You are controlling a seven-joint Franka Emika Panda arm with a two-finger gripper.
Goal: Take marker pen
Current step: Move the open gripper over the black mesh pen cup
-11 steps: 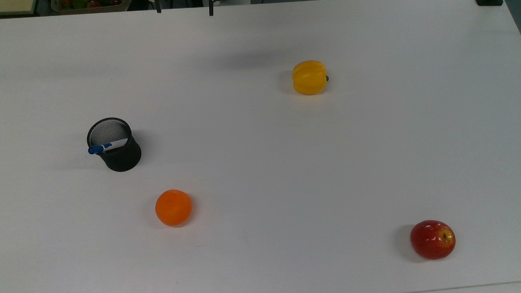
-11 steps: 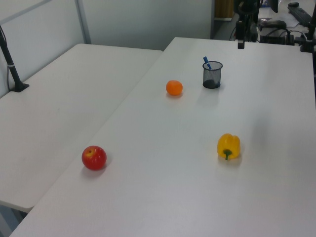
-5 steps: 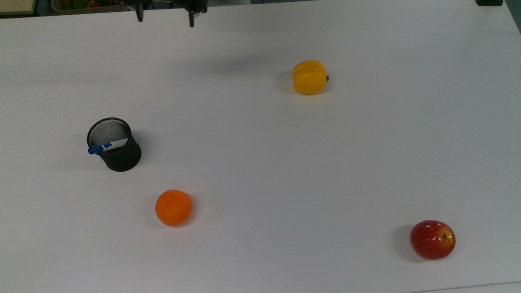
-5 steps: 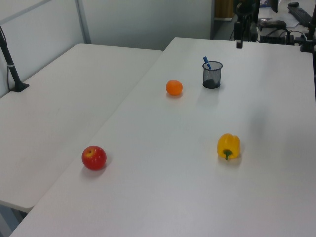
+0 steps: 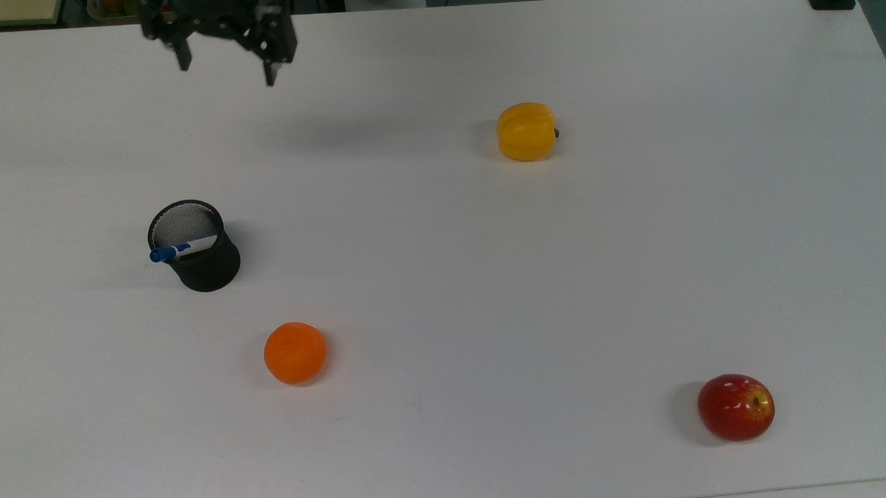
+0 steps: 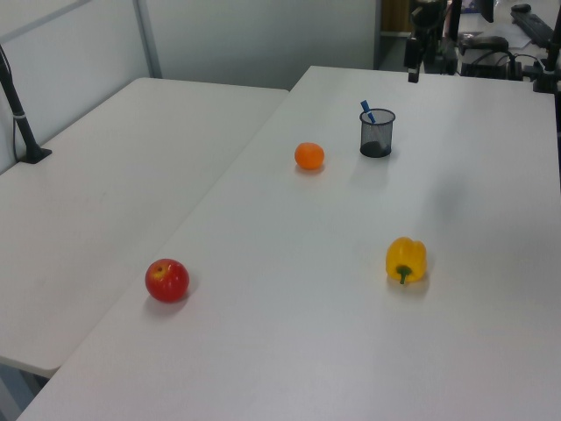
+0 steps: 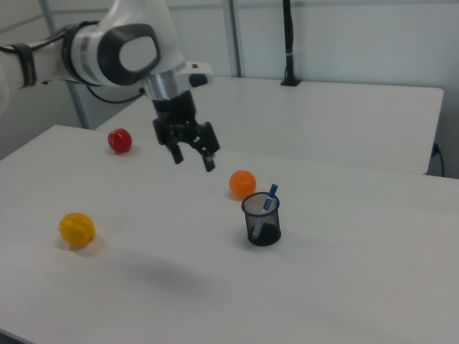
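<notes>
**Gripper spread wide above the table, pen waiting in the cup**

We see the gripper [image 5: 227,74] hanging in the air over the far edge of the table [image 5: 488,277] in the top view, its two fingers spread well apart and nothing between them. It touches nothing. In the right view the gripper [image 7: 193,159] floats above the tabletop, up and to the right view's left of the cup, well apart from it.

In the top view the arm behind the gripper is cut off by the upper edge. In the left view the gripper [image 6: 411,72] is a small dark shape against dark clutter, hard for us to read.

Now the container: the black mesh cup [image 5: 196,246] stands upright, and the marker pen [image 5: 181,250] leans inside it, blue cap poking out over the rim toward the top view's left. Its lower barrel is hidden in the cup.

Nearest in the top view lie the red apple [image 5: 736,407] and the orange [image 5: 295,352], then the cup, then the yellow pepper [image 5: 526,131] farther back.
</notes>
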